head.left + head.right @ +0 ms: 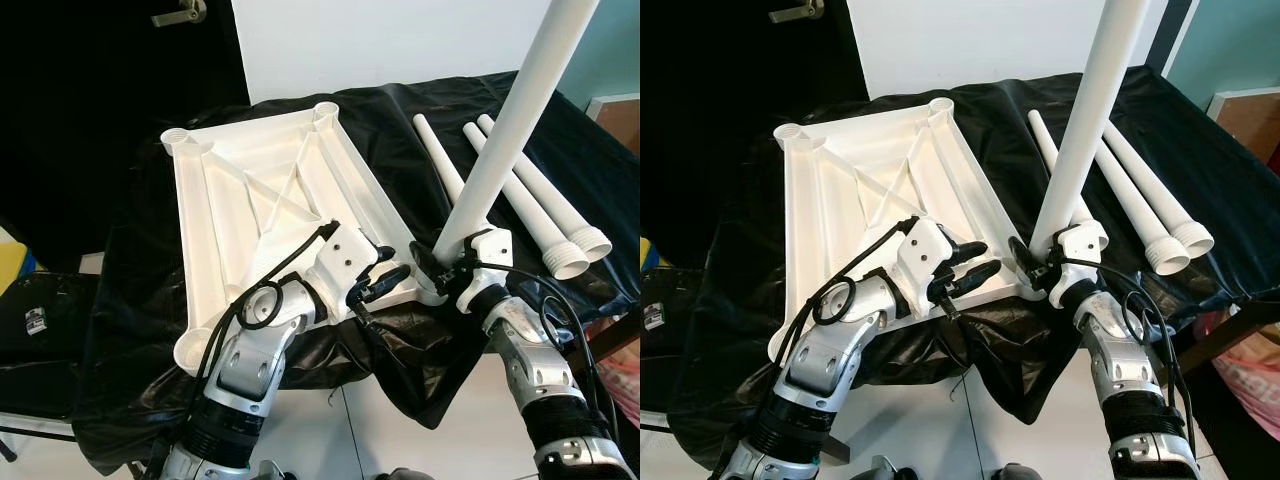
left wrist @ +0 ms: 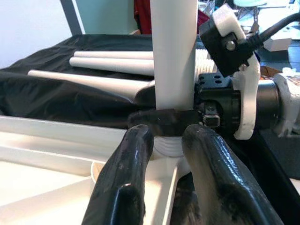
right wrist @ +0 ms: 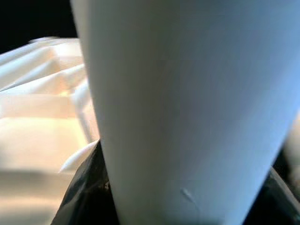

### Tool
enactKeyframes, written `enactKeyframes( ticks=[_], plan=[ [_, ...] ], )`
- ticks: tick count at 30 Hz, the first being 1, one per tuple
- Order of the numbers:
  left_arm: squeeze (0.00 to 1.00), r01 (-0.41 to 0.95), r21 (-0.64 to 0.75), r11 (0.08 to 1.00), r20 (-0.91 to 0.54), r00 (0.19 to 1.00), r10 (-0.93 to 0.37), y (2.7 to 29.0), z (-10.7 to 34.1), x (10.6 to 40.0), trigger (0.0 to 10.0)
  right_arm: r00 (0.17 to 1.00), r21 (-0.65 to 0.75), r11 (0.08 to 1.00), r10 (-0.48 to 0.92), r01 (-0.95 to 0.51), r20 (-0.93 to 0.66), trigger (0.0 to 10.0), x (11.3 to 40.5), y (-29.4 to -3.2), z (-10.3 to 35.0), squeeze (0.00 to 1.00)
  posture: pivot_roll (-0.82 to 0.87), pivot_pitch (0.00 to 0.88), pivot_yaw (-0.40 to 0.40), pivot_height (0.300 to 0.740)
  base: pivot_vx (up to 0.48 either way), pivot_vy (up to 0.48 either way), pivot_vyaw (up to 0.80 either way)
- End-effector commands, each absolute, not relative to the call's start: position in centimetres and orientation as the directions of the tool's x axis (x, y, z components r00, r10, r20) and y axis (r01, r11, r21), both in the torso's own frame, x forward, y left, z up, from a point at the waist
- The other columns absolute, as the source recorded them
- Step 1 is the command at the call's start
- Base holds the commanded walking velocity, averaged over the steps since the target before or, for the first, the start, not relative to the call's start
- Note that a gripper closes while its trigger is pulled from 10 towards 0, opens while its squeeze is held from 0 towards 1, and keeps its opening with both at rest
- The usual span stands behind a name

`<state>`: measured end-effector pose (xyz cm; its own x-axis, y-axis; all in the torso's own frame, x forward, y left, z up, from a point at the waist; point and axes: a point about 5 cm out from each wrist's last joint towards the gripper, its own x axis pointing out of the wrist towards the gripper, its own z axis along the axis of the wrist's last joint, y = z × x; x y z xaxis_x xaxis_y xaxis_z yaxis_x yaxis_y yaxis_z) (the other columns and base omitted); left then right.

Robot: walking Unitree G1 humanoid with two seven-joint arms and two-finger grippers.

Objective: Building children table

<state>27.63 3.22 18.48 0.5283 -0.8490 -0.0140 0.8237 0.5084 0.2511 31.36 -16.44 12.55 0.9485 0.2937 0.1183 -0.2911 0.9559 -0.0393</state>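
The white tabletop lies upside down on a black-draped surface, ribs and corner sockets facing up. A long white leg stands upright and slightly tilted at the tabletop's near right corner. My right gripper is shut on the leg just above its threaded base. The leg sits very close in the right wrist view. My left gripper hovers over the tabletop's near right edge. Its black fingers are slightly apart, empty, and point at the leg's base.
Three more white legs lie side by side on the black cloth to the right. The cloth hangs over the near edge. A dark door with a handle is at back left. A black chair stands on the floor to the left.
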Motion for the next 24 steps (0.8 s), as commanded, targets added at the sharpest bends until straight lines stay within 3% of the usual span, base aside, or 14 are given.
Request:
enactKeyframes(
  ticks=[1,3,5,6,8,14,21,23,24],
  plan=[
    [0.0,0.802,0.248,0.543,-0.01,0.563,-0.827,3.3,18.3,27.6,10.0,0.976,-0.005,0.976,0.218,-0.219,-0.01,10.0,30.7,-16.0,9.9,0.0,-0.07,0.065,0.025,0.74,0.0,0.0,0.0],
    [0.0,0.802,0.248,0.543,-0.01,0.563,-0.827,3.3,18.3,27.6,10.0,0.976,-0.005,0.976,0.218,-0.219,-0.01,10.0,30.7,-16.0,9.9,0.0,-0.07,0.065,0.025,0.74,0.0,0.0,0.0],
    [0.0,0.803,0.247,0.542,-0.012,0.562,-0.827,3.2,18.2,27.6,10.0,0.997,0.037,0.997,0.063,-0.061,-0.037,10.0,30.6,-15.3,9.4,0.0,-0.07,0.061,0.02,0.74,0.0,0.0,0.0],
    [0.0,0.803,0.247,0.542,-0.012,0.562,-0.827,3.2,18.2,27.6,10.0,0.997,0.037,0.997,0.063,-0.061,-0.037,10.0,30.6,-15.3,9.4,0.0,-0.07,0.061,0.02,0.74,0.0,0.0,0.0],
    [0.0,0.802,0.246,0.543,-0.011,0.563,-0.826,3.2,18.1,27.6,10.0,0.991,0.077,0.99,-0.115,0.12,-0.071,10.0,30.4,-14.8,8.8,0.0,-0.07,0.054,0.015,0.74,0.0,0.0,0.0],
    [0.0,0.802,0.241,0.546,-0.007,0.564,-0.826,3.1,18.2,27.6,10.0,0.993,0.126,0.985,-0.113,0.118,-0.046,10.0,30.3,-13.0,9.3,0.0,-0.07,0.05,0.015,0.74,0.0,0.0,0.0],
    [0.0,0.801,0.251,0.543,-0.012,0.563,-0.826,3.1,18.1,27.5,10.0,0.993,0.096,0.988,-0.12,0.122,-0.019,10.0,30.1,-13.1,9.9,0.0,-0.06,0.04,0.015,0.74,0.0,0.0,0.0],
    [0.0,0.8,0.253,0.544,-0.014,0.565,-0.825,3.2,18.0,27.5,10.0,0.993,0.084,0.989,-0.118,0.118,-0.002,10.0,30.1,-13.2,10.1,0.05,-0.06,0.036,0.016,0.74,0.0,0.0,0.0],
    [0.0,0.799,0.254,0.545,-0.016,0.567,-0.824,3.2,18.0,27.5,10.0,0.993,0.086,0.989,-0.119,0.117,0.008,10.0,30.1,-13.2,10.3,1.0,-0.06,0.035,0.017,0.74,0.0,0.0,0.0]
  ],
)
